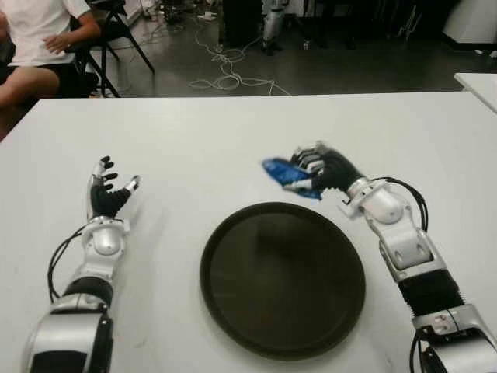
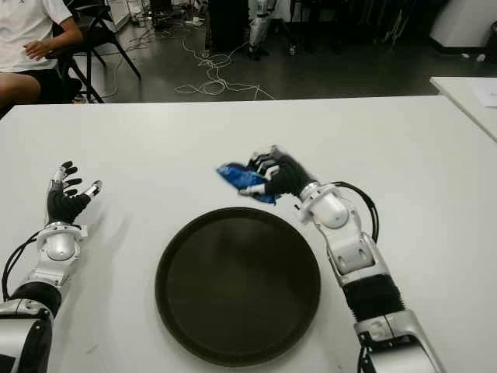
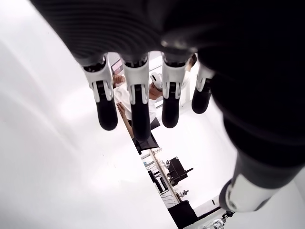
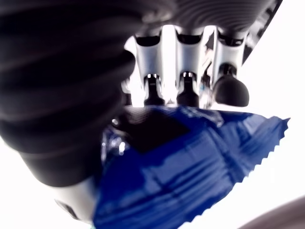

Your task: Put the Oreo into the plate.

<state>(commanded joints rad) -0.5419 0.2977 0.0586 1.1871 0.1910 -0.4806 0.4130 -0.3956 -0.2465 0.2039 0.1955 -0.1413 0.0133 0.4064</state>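
Note:
A blue Oreo packet (image 1: 281,174) is held in my right hand (image 1: 314,172), just beyond the far rim of the round dark plate (image 1: 233,241). The fingers curl over the packet's top and the thumb presses from below, as the right wrist view shows on the blue wrapper (image 4: 190,167). The packet looks lifted off the white table (image 1: 233,132). My left hand (image 1: 109,190) shows to the left of the plate, fingers spread upward and holding nothing.
A person in a white shirt (image 1: 35,27) sits on a chair beyond the table's far left corner. Cables (image 1: 225,74) lie on the floor behind the table. A second white table's corner (image 1: 477,85) shows at the far right.

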